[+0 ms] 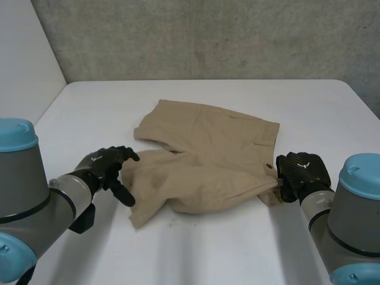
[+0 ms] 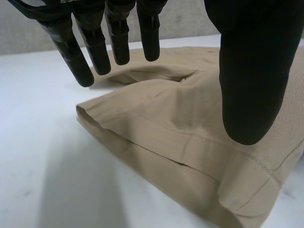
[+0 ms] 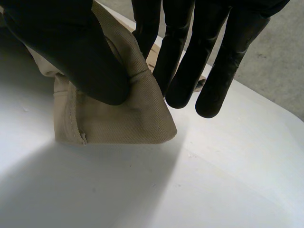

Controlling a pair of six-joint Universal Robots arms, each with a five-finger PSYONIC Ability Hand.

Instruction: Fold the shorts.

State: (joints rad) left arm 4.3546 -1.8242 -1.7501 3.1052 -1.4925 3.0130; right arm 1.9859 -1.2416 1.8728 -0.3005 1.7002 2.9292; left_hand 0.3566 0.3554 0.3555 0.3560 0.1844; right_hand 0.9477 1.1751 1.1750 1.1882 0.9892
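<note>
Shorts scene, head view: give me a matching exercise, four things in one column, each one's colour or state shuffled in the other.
1. left robot hand
2. right robot hand
3. shorts
4. table

A. white
B. tan
C. open, by a leg hem
D. pinching a corner of the shorts

Pairs: 1-C, 2-D, 3-B, 4-A.
</note>
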